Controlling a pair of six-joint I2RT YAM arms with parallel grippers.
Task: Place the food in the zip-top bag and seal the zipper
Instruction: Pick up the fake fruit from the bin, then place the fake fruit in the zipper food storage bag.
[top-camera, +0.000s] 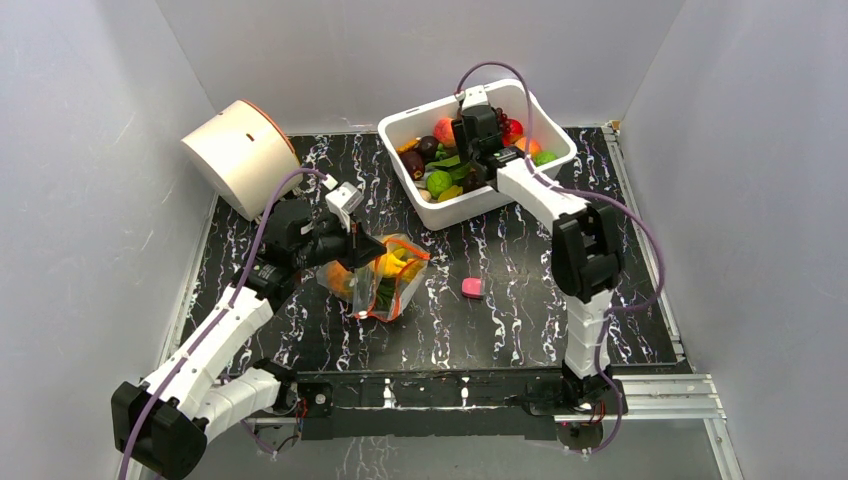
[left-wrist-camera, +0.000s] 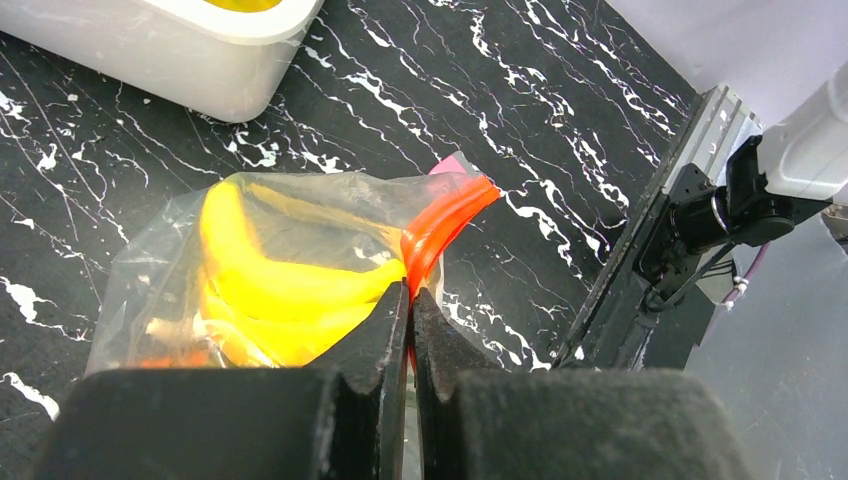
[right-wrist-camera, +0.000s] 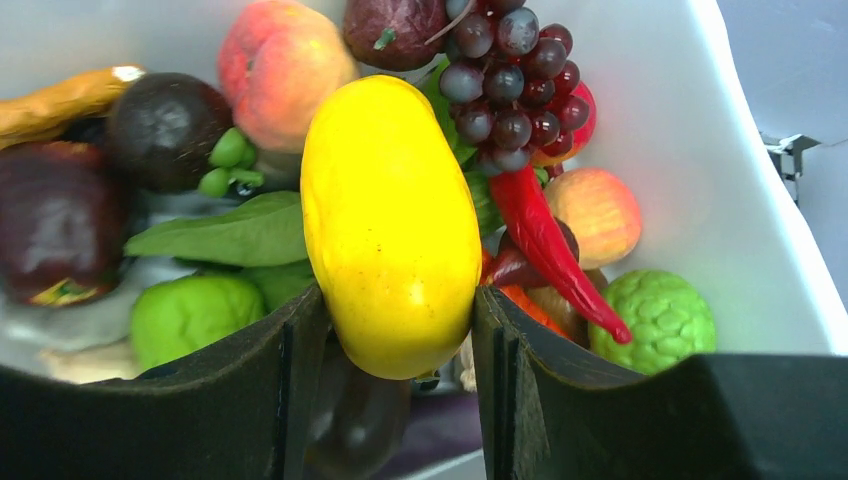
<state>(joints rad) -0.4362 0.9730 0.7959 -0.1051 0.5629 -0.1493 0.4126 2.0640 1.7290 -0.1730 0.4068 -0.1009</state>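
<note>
The clear zip-top bag (top-camera: 385, 280) stands left of the table's middle with a yellow banana bunch (left-wrist-camera: 270, 290) and something orange inside. My left gripper (left-wrist-camera: 411, 292) is shut on the red-orange zipper (left-wrist-camera: 440, 228) at the bag's mouth; it also shows in the top view (top-camera: 352, 243). My right gripper (right-wrist-camera: 398, 305) is over the white bin (top-camera: 400, 128) at the back, shut on a smooth yellow fruit (right-wrist-camera: 390, 220). It also shows in the top view (top-camera: 470, 160), where the yellow fruit is hidden under the gripper.
The white bin (right-wrist-camera: 690, 150) holds several toy foods: purple grapes (right-wrist-camera: 510, 70), a red chilli (right-wrist-camera: 545, 240), a peach (right-wrist-camera: 280, 65), green fruits, dark purple fruits. A small pink block (top-camera: 472, 288) lies right of the bag. A white drum (top-camera: 240, 155) sits at the back left.
</note>
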